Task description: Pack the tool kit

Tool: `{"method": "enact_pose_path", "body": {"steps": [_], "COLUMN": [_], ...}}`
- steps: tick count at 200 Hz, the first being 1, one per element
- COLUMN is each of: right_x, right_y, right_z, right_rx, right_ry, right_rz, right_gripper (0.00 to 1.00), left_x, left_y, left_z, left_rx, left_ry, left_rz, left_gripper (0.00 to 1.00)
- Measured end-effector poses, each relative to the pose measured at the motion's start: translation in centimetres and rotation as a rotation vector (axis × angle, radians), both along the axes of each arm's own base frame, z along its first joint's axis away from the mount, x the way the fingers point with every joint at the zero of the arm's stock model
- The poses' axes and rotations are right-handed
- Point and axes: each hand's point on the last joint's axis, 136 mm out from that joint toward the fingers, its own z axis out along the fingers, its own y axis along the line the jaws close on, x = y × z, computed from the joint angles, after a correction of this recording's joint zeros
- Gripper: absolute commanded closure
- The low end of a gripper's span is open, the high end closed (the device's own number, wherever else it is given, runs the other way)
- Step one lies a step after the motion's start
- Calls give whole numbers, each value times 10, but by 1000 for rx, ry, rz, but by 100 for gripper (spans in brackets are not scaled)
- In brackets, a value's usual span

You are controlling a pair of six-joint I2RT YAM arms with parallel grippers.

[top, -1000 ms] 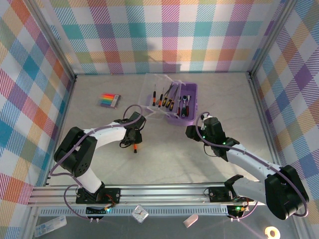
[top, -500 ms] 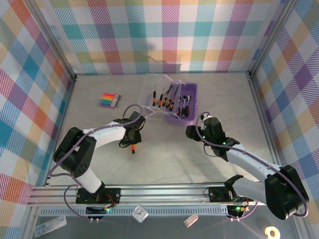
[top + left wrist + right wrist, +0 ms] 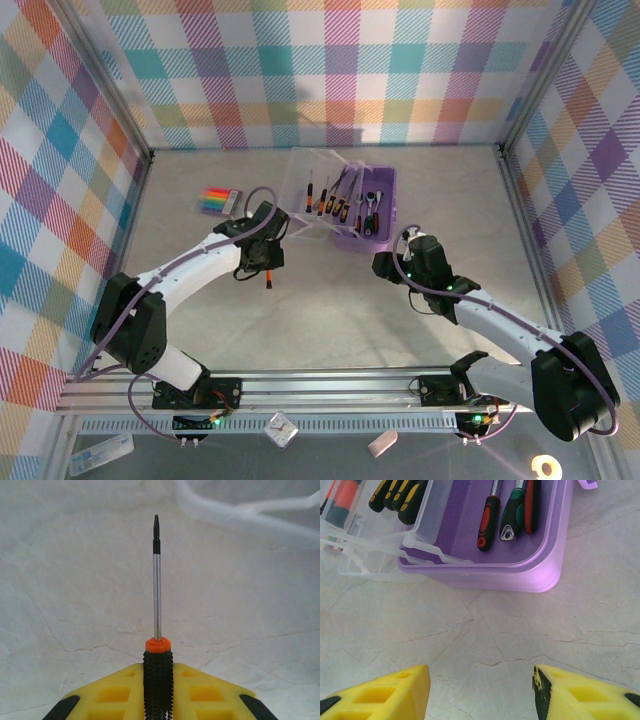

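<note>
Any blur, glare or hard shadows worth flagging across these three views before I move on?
Top external: even light, soft shadows, clear lid hard to make out. Left wrist: screwdriver sharp, lid edge at top right blurred. Right wrist: purple box crisp, mild sheen on its wall.

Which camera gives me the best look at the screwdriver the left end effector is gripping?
Left wrist view: the slim black-handled, orange-collared steel screwdriver stands centred between the yellow fingers, with shaft and tip sharp. The top external view gives just a small black-tipped orange sliver under the left end effector.
</note>
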Motion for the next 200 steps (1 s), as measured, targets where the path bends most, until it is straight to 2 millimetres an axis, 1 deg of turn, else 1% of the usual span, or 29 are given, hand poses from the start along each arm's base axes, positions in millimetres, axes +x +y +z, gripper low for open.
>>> {"method": "enact_pose_path", "body": {"steps": [15, 30, 54, 62, 82, 108, 137, 182, 200], "right_x": [0, 0, 1, 1, 1, 1, 2, 2, 2], "right_y": [0, 0, 0, 0, 0, -1, -2, -3, -3], "right_z": [0, 0, -3, -4, -7, -8, -8, -9, -9], "right_rx": [0, 0, -4, -8, -13, -16, -21, -24, -24], "right_ry": [0, -1, 6, 10, 18, 17, 14, 19, 19], "right_rz": [0, 0, -1, -2, -3, -8, -15, -15, -15], "right_gripper": [43, 43, 43, 43, 43, 43, 43, 43, 43], "left_x": [8, 19, 44, 53, 74, 104, 133, 168, 177], "left_y": [-4, -9, -22, -28, -40, -61, -82, -108, -116], "left_z": [19, 44, 81, 91, 105, 109, 101, 91, 82], "left_rx": [-2, -8, -14, -15, -6, 2, 12, 5, 2], "left_ry": [-29, -66, -129, -148, -168, -174, -164, -167, -157], "left_rz": [-14, -29, -63, -77, -109, -157, -202, -241, -251], "left_gripper": [83, 83, 83, 83, 83, 83, 81, 82, 81]}}
